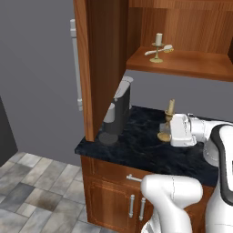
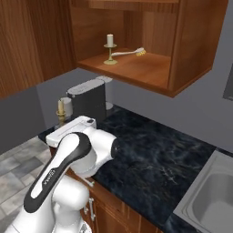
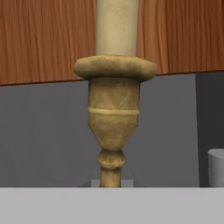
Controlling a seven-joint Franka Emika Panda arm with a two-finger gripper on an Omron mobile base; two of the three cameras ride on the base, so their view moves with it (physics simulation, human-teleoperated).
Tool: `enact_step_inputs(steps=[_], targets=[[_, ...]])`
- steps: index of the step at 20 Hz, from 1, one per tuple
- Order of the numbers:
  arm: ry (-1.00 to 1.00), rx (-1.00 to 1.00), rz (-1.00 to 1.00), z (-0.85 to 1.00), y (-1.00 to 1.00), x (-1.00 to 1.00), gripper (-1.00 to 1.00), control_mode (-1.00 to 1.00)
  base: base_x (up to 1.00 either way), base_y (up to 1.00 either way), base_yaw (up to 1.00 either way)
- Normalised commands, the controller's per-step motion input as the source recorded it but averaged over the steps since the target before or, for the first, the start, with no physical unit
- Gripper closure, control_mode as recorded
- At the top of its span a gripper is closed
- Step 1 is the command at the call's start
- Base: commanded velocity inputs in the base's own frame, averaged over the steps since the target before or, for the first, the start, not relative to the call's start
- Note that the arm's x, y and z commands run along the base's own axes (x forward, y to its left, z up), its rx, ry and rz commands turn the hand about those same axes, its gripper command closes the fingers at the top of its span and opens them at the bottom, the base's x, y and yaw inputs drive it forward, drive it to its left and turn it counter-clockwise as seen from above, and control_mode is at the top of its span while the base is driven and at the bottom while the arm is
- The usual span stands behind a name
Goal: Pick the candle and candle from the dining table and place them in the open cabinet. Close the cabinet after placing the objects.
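My gripper [image 1: 167,128] is shut on the brass stem of a cream taper candle [image 1: 169,117], held upright just over the black counter, close to the open door. In the hand view its brass holder [image 3: 113,109] stands dead centre and very near. From the right base view the candle [image 2: 60,108] pokes up behind my white hand, where the gripper [image 2: 62,121] is mostly hidden. A second candle [image 1: 158,47] [image 2: 109,47] stands upright on the shelf of the open cabinet [image 1: 182,63] [image 2: 136,68]. The dining table is out of view.
The cabinet door [image 1: 102,59] hangs open at the left with its silver bar handle [image 1: 75,63]. A white-handled brush [image 1: 160,50] [image 2: 129,52] lies beside the shelved candle. A dark coffee machine [image 1: 119,111] [image 2: 86,98] stands on the counter [image 1: 136,148]. A sink [image 2: 209,200] lies far right.
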Motion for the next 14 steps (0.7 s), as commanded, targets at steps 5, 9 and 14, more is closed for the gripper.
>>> enact_step_inputs(steps=[5, 9, 14], targets=[[-0.02, 0.00, -0.25, 0.10, -0.15, -0.14, 1.00, -1.00, 0.00, 0.00, 0.00], [0.00, 0.00, -0.43, 0.08, -0.11, -0.04, 1.00, -1.00, 0.00, 0.00, 0.00], [0.04, 0.00, -0.55, 0.09, -0.03, 0.00, 1.00, -1.00, 0.00, 0.00, 0.00]])
